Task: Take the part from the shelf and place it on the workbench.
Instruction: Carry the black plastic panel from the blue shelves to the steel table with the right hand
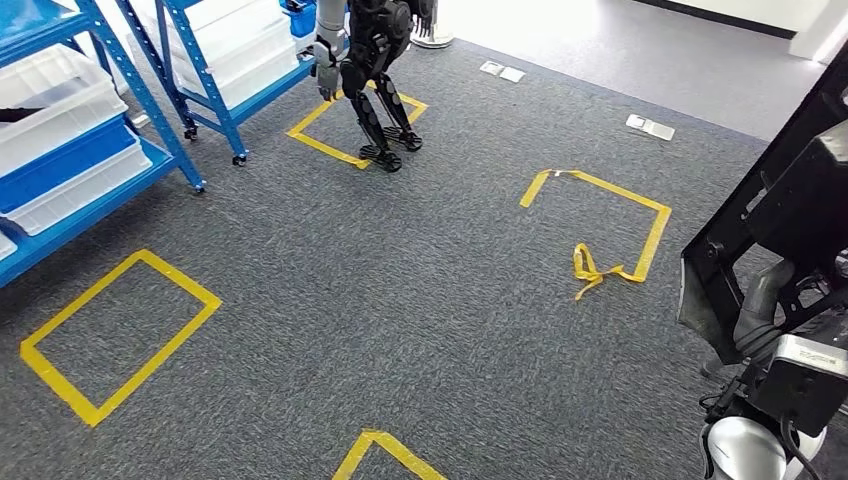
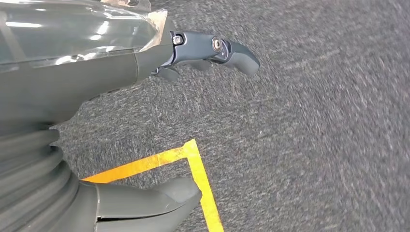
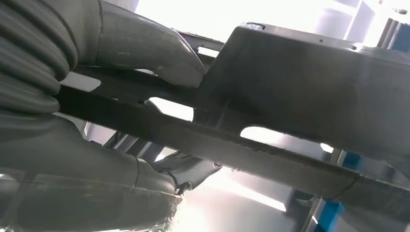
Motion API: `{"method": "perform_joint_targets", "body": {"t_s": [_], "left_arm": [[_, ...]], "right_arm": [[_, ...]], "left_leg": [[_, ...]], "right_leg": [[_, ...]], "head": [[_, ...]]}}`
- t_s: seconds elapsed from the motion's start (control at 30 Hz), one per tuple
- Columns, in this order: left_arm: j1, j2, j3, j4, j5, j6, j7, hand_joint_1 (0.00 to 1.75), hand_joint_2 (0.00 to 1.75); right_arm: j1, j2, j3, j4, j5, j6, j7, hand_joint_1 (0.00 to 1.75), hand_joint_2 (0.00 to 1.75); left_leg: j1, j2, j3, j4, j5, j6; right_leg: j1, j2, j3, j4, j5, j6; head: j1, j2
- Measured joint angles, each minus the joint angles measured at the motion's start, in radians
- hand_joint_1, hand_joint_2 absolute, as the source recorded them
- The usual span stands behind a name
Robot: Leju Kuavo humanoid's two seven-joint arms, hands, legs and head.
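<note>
The part (image 1: 790, 190) is a large flat black frame with cut-out slots, standing at the right edge of the head view. My right hand (image 1: 768, 305) grips its lower edge. In the right wrist view the thick grey thumb (image 3: 150, 46) lies over one side of the part's (image 3: 300, 87) bar and the darker fingers (image 3: 191, 169) curl under the other. My left hand (image 2: 72, 87) hangs over grey carpet holding nothing, its dark fingers (image 2: 217, 48) and thumb (image 2: 145, 200) spread apart.
Blue wheeled shelves (image 1: 160, 150) with white bins (image 1: 50, 110) stand at the left and far left. Another humanoid robot (image 1: 375, 70) stands by the farther shelf. Yellow tape squares (image 1: 120, 330) (image 1: 600, 215) mark the carpet, and one has a loose curl of tape (image 1: 590, 270).
</note>
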Motion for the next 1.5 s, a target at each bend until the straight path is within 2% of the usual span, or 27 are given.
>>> {"method": "perform_joint_targets", "body": {"t_s": [0.07, 0.13, 0.2, 0.27, 0.33, 0.4, 0.47, 0.53, 0.57, 0.63, 0.67, 0.7, 0.77, 0.83, 0.87, 0.9, 0.97, 1.03, 1.1, 1.13, 1.17, 1.2, 1.27, 1.33, 1.4, 1.43, 1.5], "left_arm": [[0.004, -0.005, 0.000, -0.009, -0.003, 0.001, 0.006, 0.00, 1.75], [0.006, -0.011, 0.000, -0.016, -0.007, 0.002, 0.007, 0.00, 1.75], [0.006, -0.017, 0.000, -0.024, -0.012, 0.002, 0.008, 0.00, 1.75], [0.006, -0.021, 0.000, -0.034, -0.019, 0.000, 0.008, 0.00, 1.75], [0.007, -0.023, 0.000, -0.044, -0.025, -0.005, 0.008, 0.00, 1.75], [0.006, -0.027, -0.001, -0.052, -0.032, -0.013, 0.007, 0.00, 1.75], [0.006, -0.030, -0.002, -0.057, -0.038, -0.019, 0.006, 0.00, 1.75], [0.008, -0.032, -0.003, -0.060, -0.042, -0.024, 0.005, 0.00, 1.75], [0.010, -0.034, -0.003, -0.060, -0.044, -0.025, 0.005, 0.00, 1.75], [0.013, -0.036, -0.003, -0.062, -0.047, -0.028, 0.004, 0.00, 1.75], [0.014, -0.037, -0.003, -0.064, -0.049, -0.031, 0.003, 0.00, 1.75], [0.015, -0.039, -0.003, -0.066, -0.051, -0.034, 0.003, 0.00, 1.75], [0.018, -0.042, -0.003, -0.075, -0.056, -0.044, 0.002, 0.00, 1.75], [0.022, -0.048, -0.004, -0.089, -0.060, -0.062, 0.003, 0.00, 1.75], [0.024, -0.052, -0.004, -0.097, -0.061, -0.072, 0.003, 0.00, 1.75], [0.025, -0.056, -0.004, -0.105, -0.062, -0.081, 0.004, 0.00, 1.75], [0.026, -0.064, -0.004, -0.121, -0.066, -0.092, 0.006, 0.00, 1.75], [0.028, -0.070, -0.003, -0.135, -0.071, -0.097, 0.014, 0.00, 1.75], [0.031, -0.076, 0.000, -0.147, -0.071, -0.101, 0.027, 0.00, 1.75], [0.032, -0.078, 0.002, -0.153, -0.070, -0.103, 0.033, 0.00, 1.75], [0.032, -0.081, 0.005, -0.158, -0.067, -0.106, 0.039, 0.00, 1.75], [0.032, -0.083, 0.008, -0.164, -0.064, -0.108, 0.043, 0.00, 1.75], [0.032, -0.088, 0.016, -0.177, -0.054, -0.124, 0.044, 0.00, 1.75], [0.027, -0.091, 0.023, -0.193, -0.029, -0.153, 0.026, 0.00, 1.75], [0.010, -0.096, 0.027, -0.206, -0.001, -0.163, 0.011, 0.00, 1.75], [0.000, -0.100, 0.028, -0.212, 0.007, -0.158, 0.013, 0.00, 1.75], [-0.014, -0.106, 0.028, -0.224, 0.016, -0.152, 0.022, 0.00, 1.75]], "right_arm": [[0.002, 0.005, 0.000, -0.003, 0.007, -0.003, -0.002, 1.75, 1.75], [0.006, 0.010, -0.003, -0.003, 0.008, -0.003, -0.002, 1.75, 1.75], [0.007, 0.012, -0.007, -0.003, 0.005, -0.004, -0.002, 1.75, 1.75], [0.006, 0.014, -0.011, -0.003, -0.001, -0.005, -0.002, 1.75, 1.75], [0.006, 0.017, -0.016, -0.003, -0.007, -0.005, -0.002, 1.75, 1.75], [0.009, 0.019, -0.025, -0.005, -0.009, -0.005, -0.002, 1.75, 1.75], [0.013, 0.021, -0.036, -0.009, -0.009, -0.005, -0.003, 1.75, 1.75], [0.014, 0.023, -0.043, -0.012, -0.009, -0.005, -0.003, 1.75, 1.75], [0.014, 0.025, -0.048, -0.012, -0.009, -0.005, -0.002, 1.75, 1.75], [0.018, 0.029, -0.059, -0.012, -0.009, -0.004, 0.000, 1.75, 1.75], [0.020, 0.031, -0.067, -0.013, -0.010, -0.003, 0.002, 1.75, 1.75], [0.022, 0.032, -0.076, -0.014, -0.012, -0.003, 0.004, 1.75, 1.75], [0.026, 0.035, -0.096, -0.021, -0.020, 0.001, 0.006, 1.75, 1.75], [0.031, 0.040, -0.115, -0.029, -0.032, 0.012, 0.008, 1.75, 1.75], [0.035, 0.042, -0.126, -0.033, -0.037, 0.020, 0.009, 1.75, 1.75], [0.040, 0.044, -0.135, -0.038, -0.039, 0.026, 0.008, 1.75, 1.75], [0.048, 0.046, -0.152, -0.045, -0.040, 0.037, 0.005, 1.75, 1.75], [0.048, 0.049, -0.161, -0.048, -0.041, 0.044, 0.002, 1.75, 1.75], [0.048, 0.052, -0.166, -0.048, -0.043, 0.050, 0.002, 1.75, 1.75], [0.049, 0.054, -0.168, -0.047, -0.044, 0.053, 0.002, 1.75, 1.75], [0.049, 0.055, -0.170, -0.046, -0.045, 0.055, 0.002, 1.75, 1.75], [0.049, 0.055, -0.172, -0.045, -0.046, 0.057, 0.002, 1.75, 1.75], [0.047, 0.056, -0.175, -0.044, -0.051, 0.059, 0.001, 1.75, 1.75], [0.040, 0.058, -0.178, -0.041, -0.058, 0.066, 0.001, 1.75, 1.75], [0.017, 0.060, -0.178, -0.026, -0.059, 0.076, 0.001, 1.75, 1.75], [0.003, 0.060, -0.176, -0.018, -0.057, 0.078, 0.002, 1.75, 1.75], [-0.018, 0.061, -0.169, -0.005, -0.053, 0.076, 0.004, 1.75, 1.75]], "left_leg": [[-0.002, 0.033, -0.001, -0.001, 0.000, 0.004], [-0.002, 0.064, -0.002, -0.001, -0.002, 0.002], [0.000, 0.091, 0.001, 0.000, -0.006, -0.004], [-0.003, 0.112, 0.007, 0.004, -0.014, -0.017], [-0.009, 0.130, 0.012, 0.007, -0.022, -0.030], [-0.007, 0.147, 0.017, 0.006, -0.025, -0.039], [0.001, 0.112, 0.008, 0.035, -0.052, -0.048], [0.006, 0.047, -0.038, 0.140, -0.116, -0.051], [0.006, 0.029, -0.073, 0.212, -0.150, -0.050], [0.006, 0.017, -0.122, 0.301, -0.171, -0.047], [0.006, 0.015, -0.122, 0.292, -0.151, -0.044], [0.007, 0.009, -0.103, 0.245, -0.115, -0.041], [0.011, -0.039, -0.047, 0.114, -0.046, -0.036], [0.010, -0.077, -0.017, 0.043, -0.022, -0.032], [0.007, -0.075, -0.015, 0.036, -0.024, -0.029], [0.003, -0.060, -0.015, 0.034, -0.021, -0.024], [0.001, -0.031, -0.010, 0.021, -0.011, -0.008], [0.000, 0.000, -0.007, 0.012, -0.005, 0.002], [-0.004, 0.032, -0.008, 0.011, -0.006, 0.005], [-0.005, 0.048, -0.009, 0.011, -0.006, 0.005], [-0.005, 0.063, -0.009, 0.012, -0.007, 0.004], [-0.005, 0.076, -0.008, 0.012, -0.008, 0.003], [-0.008, 0.099, -0.004, 0.014, -0.013, -0.005], [-0.013, 0.117, -0.001, 0.016, -0.019, -0.016], [-0.014, 0.136, 0.002, 0.015, -0.022, -0.025], [-0.011, 0.133, 0.003, 0.019, -0.025, -0.031], [-0.004, 0.089, -0.014, 0.062, -0.059, -0.039]], "right_leg": [[-0.003, -0.041, -0.066, 0.135, -0.054, -0.001], [-0.013, -0.054, -0.091, 0.195, -0.070, 0.012], [-0.025, -0.073, -0.032, 0.098, -0.031, 0.036], [-0.028, -0.121, 0.052, -0.045, 0.007, 0.050], [-0.022, -0.140, 0.084, -0.099, 0.017, 0.040], [-0.020, -0.113, 0.080, -0.096, 0.020, 0.024], [-0.026, -0.089, 0.077, -0.098, 0.023, 0.009], [-0.027, -0.068, 0.077, -0.099, 0.025, -0.006], [-0.024, -0.056, 0.076, -0.098, 0.025, -0.012], [-0.018, -0.028, 0.076, -0.098, 0.026, -0.015], [-0.016, -0.013, 0.078, -0.097, 0.026, -0.015], [-0.016, 0.000, 0.080, -0.097, 0.026, -0.015], [-0.013, 0.025, 0.080, -0.095, 0.026, -0.013], [-0.013, 0.048, 0.073, -0.094, 0.029, -0.003], [-0.014, 0.060, 0.068, -0.095, 0.033, 0.004], [-0.017, 0.072, 0.064, -0.098, 0.037, 0.012], [-0.016, 0.041, 0.045, -0.079, 0.030, 0.019], [-0.012, -0.024, -0.004, 0.013, -0.012, 0.015], [-0.013, -0.048, -0.066, 0.142, -0.062, 0.014], [-0.015, -0.052, -0.082, 0.179, -0.071, 0.018], [-0.018, -0.055, -0.077, 0.175, -0.066, 0.025], [-0.020, -0.062, -0.049, 0.129, -0.048, 0.035], [-0.021, -0.101, 0.037, -0.015, -0.004, 0.049], [-0.015, -0.127, 0.083, -0.095, 0.018, 0.040], [-0.010, -0.110, 0.079, -0.098, 0.022, 0.022], [-0.014, -0.099, 0.077, -0.099, 0.024, 0.016], [-0.021, -0.079, 0.076, -0.101, 0.029, 0.000]], "head": [[0.004, 0.000], [0.005, 0.000], [0.005, 0.000], [0.005, 0.000], [0.002, 0.000], [-0.003, 0.000], [-0.007, 0.000], [-0.012, 0.000], [-0.013, 0.000], [-0.014, 0.000], [-0.014, 0.000], [-0.014, 0.000], [-0.014, 0.000], [-0.014, 0.000], [-0.014, 0.000], [-0.013, 0.000], [-0.012, 0.000], [-0.008, 0.000], [-0.005, 0.000], [-0.006, 0.000], [-0.005, 0.000], [-0.005, 0.000], [-0.005, 0.000], [-0.006, 0.000], [-0.008, 0.000], [-0.009, 0.000], [-0.013, 0.000]]}}
